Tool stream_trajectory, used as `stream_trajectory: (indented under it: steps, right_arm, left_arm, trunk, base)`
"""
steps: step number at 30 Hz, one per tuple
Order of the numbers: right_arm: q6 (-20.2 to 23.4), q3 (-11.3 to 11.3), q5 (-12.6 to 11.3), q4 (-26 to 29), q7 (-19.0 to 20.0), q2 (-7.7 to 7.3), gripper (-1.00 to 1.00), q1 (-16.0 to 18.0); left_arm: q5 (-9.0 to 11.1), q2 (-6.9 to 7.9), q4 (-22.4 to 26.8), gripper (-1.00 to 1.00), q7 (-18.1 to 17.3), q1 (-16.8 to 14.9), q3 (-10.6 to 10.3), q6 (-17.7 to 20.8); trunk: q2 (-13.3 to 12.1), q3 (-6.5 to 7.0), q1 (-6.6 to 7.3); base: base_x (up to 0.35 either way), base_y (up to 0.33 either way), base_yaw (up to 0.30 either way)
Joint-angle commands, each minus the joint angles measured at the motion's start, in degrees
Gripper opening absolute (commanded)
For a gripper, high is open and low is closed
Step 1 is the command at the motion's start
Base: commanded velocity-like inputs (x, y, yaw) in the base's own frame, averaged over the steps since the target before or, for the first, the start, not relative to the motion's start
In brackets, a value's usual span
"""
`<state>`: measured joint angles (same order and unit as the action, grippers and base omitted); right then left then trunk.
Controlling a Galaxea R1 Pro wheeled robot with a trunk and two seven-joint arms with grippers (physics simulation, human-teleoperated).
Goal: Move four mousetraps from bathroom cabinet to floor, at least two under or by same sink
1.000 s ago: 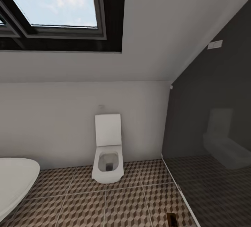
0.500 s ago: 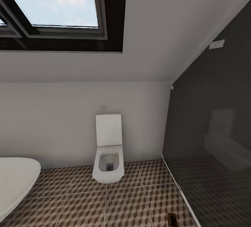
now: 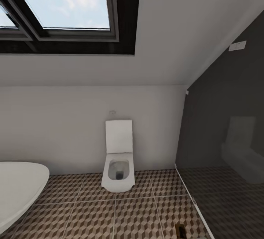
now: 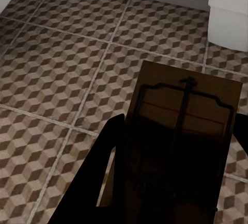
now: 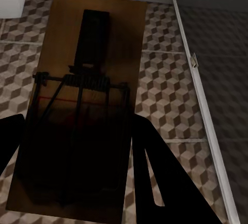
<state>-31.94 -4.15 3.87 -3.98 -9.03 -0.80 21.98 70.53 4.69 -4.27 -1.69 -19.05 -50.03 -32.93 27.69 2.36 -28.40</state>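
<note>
In the left wrist view a tan wooden mousetrap point(image 4: 170, 90) with dark wire and a thin red line sits between the dark fingers of my left gripper point(image 4: 180, 126), which is shut on it above the bathroom floor point(image 4: 57, 79). My right gripper point(image 5: 77, 123) is shut on a second mousetrap point(image 5: 119, 33), also held over the cube-patterned tiles. A small tan and dark piece point(image 3: 179, 230) pokes in at the bottom edge of the head view. The cabinet and the bathroom sink are out of view.
A white toilet point(image 3: 118, 169) stands against the white wall ahead, under a sloped ceiling with a skylight point(image 3: 62, 4). An oval white bathtub point(image 3: 18, 191) is at the left. A dark glass partition point(image 3: 227, 158) on a pale floor rail point(image 5: 204, 110) closes the right side.
The head camera has turned a little to the left, so toilet, tub and partition sit further right in the picture. Nothing in the room itself has moved.
</note>
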Motion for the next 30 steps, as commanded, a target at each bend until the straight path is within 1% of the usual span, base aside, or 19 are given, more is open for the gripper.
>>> stream_trajectory:
  steps: [1,7,15,20,30]
  right_arm:
    - [-0.26,-0.42,0.19,-0.23,-0.37,0.01,-1.0,0.08]
    - [-0.27,-0.4,0.17,-0.23,-0.37,0.01,-1.0,0.08]
    - [-0.27,-0.41,0.17,-0.23,-0.37,0.01,-1.0,0.08]
    - [-0.23,-0.35,0.17,-0.23,-0.37,0.01,-1.0,0.08]
    - [-0.25,-0.33,0.17,-0.23,-0.37,0.01,-1.0,0.08]
  left_arm:
    - [0.31,-0.03,-0.12,-1.0,0.02,-0.02,-0.42,-0.12]
    - [0.31,-0.03,-0.12,-1.0,0.02,-0.02,-0.42,-0.12]
    - [0.31,-0.03,-0.12,-1.0,0.02,-0.02,-0.42,-0.12]
    - [0.31,-0.03,-0.12,-1.0,0.02,-0.02,-0.42,-0.12]
    - [0.31,-0.03,-0.12,-1.0,0.02,-0.02,-0.42,-0.12]
  trunk:
    - [0.04,-0.02,-0.02]
    - [0.04,-0.02,-0.02]
    - [0.04,-0.02,-0.02]
    - [0.04,-0.02,-0.02]
    - [0.04,-0.02,-0.02]
  base:
    - [0.0,0.0,0.007]
    - [0.0,0.0,0.126]
    - [0.0,0.0,0.025]
    - [0.0,0.0,0.163]
    - [0.0,0.0,0.088]
